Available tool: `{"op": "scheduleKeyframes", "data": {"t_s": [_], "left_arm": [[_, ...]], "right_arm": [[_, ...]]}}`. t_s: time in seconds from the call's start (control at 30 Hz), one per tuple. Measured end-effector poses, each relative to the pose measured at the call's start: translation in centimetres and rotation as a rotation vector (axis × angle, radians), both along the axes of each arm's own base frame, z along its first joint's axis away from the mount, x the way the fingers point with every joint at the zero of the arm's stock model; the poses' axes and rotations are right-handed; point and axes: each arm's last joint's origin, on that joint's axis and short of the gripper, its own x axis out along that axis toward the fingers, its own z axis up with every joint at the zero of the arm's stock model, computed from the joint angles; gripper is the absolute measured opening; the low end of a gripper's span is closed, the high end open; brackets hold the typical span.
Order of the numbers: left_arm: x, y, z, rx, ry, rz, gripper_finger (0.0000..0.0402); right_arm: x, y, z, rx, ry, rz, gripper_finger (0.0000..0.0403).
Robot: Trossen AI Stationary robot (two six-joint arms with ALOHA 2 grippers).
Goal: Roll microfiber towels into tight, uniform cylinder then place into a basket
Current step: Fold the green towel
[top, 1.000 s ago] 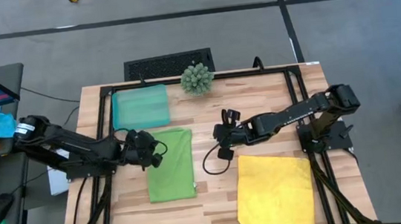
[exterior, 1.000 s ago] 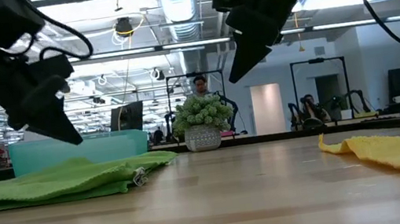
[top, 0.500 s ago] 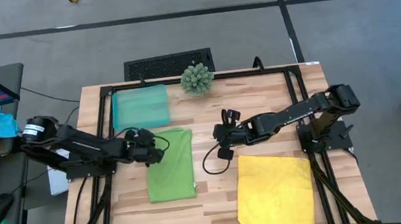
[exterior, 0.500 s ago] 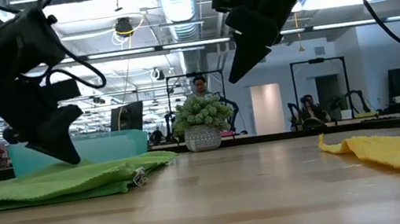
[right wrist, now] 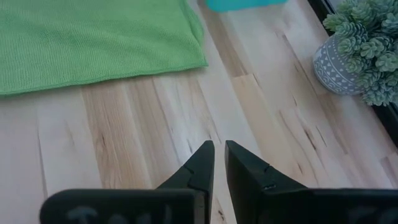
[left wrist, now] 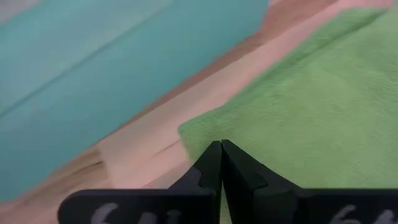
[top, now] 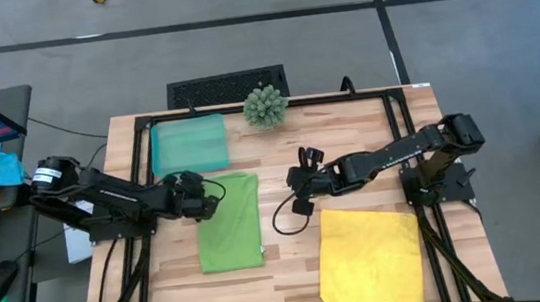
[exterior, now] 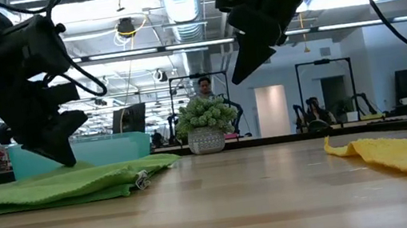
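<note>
- Left pincer (top: 206,195), fingers pressed shut and holding nothing, is hovering at the flat leaf-green microfiber towel's (top: 229,223) upper-left corner, centre-left of the high view, just below the translucent teal plastic basket (top: 189,144).
- Right pincer (top: 296,180), its fingers a narrow slit apart and empty, is hanging at centre above the wooden table (top: 293,269).
- Flat bright yellow microfiber towel (top: 370,258) is lying lower right.

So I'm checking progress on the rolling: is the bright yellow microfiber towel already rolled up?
No, the bright yellow microfiber towel lies spread flat on the light wooden table in the high view, with no roll started.
</note>
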Motion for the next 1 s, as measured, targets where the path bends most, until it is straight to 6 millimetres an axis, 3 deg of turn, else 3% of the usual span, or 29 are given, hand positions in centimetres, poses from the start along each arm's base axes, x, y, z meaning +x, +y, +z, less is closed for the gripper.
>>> {"op": "scheduleKeyframes", "data": {"t_s": [0.63,1.0], "left_arm": [[-1.3,0.0,-0.2,-0.002,0.094,0.060,0.0000],[1.2,-1.7,2.6,0.085,-0.010,-0.052,0.0000]], "right_arm": [[0.0,0.0,0.0,0.001,-0.001,-0.001,0.0062],[0.0,0.0,0.0,0.001,0.000,-0.002,0.0063]]}}
